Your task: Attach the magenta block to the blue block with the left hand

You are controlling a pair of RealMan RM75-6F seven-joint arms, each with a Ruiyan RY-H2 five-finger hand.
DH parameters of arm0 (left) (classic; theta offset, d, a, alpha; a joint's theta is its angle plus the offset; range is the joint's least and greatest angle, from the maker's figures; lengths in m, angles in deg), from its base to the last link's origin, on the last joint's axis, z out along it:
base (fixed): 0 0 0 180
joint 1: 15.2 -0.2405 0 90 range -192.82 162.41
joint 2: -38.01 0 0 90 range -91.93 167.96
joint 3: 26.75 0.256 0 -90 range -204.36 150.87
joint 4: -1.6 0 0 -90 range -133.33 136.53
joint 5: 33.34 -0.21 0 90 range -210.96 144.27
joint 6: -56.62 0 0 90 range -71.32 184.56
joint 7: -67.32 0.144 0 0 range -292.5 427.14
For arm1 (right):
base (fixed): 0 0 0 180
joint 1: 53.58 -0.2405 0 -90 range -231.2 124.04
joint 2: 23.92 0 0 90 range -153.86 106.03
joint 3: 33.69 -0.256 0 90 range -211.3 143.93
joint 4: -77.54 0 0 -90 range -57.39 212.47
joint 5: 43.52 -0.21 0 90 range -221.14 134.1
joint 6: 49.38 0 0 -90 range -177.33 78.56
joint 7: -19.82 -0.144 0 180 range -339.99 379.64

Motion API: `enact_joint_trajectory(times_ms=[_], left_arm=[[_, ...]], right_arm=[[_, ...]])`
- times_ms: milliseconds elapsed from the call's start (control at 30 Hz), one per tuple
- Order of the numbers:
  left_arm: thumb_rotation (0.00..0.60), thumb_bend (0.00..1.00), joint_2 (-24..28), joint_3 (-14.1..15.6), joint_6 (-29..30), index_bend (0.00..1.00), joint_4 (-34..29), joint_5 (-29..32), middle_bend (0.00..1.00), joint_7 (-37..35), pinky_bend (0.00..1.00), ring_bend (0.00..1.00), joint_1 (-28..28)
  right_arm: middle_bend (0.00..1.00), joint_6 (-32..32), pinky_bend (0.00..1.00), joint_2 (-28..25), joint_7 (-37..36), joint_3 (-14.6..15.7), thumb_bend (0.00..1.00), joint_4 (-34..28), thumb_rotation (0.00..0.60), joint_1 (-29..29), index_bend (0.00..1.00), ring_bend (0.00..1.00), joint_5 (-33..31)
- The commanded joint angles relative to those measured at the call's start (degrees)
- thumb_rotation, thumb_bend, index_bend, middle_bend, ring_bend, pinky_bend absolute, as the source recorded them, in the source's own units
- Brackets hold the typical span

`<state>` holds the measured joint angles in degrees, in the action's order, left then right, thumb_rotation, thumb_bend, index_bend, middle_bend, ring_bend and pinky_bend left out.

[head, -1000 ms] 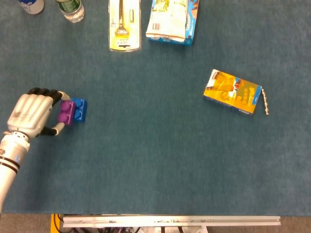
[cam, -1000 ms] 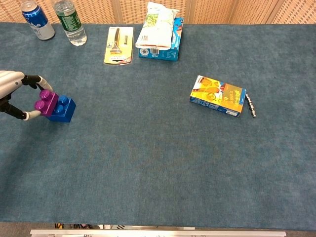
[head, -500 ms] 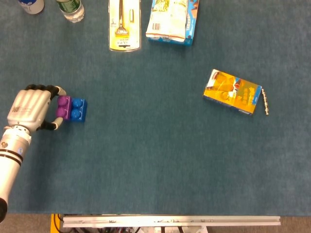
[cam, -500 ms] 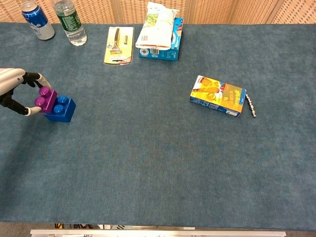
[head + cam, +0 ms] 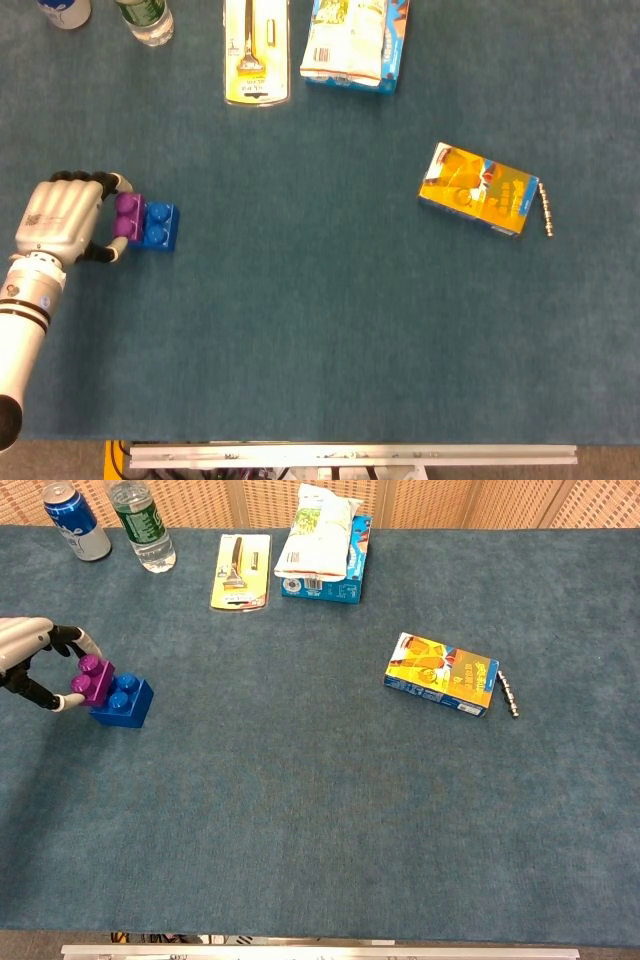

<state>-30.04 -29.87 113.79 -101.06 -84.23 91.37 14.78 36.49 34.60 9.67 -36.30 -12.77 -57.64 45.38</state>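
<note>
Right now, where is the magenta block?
On the table's left side, the magenta block sits atop the blue block, pinched by the left hand.

Place: a lab-style robot test bench, not a home.
Surface: table [image 5: 320,830] covered edge to edge in blue-green carpet, with a metal rail along its front.
Backdrop: woven wicker panels [image 5: 250,500].
Props: assorted groceries laid out well apart.

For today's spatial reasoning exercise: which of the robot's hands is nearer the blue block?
Left. The left hand pinches the magenta block on the blue block; the right hand is out of view.
</note>
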Motion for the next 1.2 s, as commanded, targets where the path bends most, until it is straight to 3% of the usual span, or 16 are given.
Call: enact_joint_trajectory(times_ms=[33,1200], left_arm=[[0.6,0.3,0.01,0.19,-0.01,0.31,-0.26,0.53,0.29,0.34,0.18,0.24,0.26],[0.6,0.3,-3.14,1.71,0.51,0.3,1.34,3.85,0.29,0.4,0.18,0.24,1.34]], right_arm=[[0.51,0.01,0.47,-0.04,0.0,-0.03,0.28,0.0,0.6,0.02,0.5,0.44,-0.06],[0.51,0.38,0.47,-0.11,-0.56,-0.09,0.28,0.47,0.6,0.46,0.5,0.44,-0.24]])
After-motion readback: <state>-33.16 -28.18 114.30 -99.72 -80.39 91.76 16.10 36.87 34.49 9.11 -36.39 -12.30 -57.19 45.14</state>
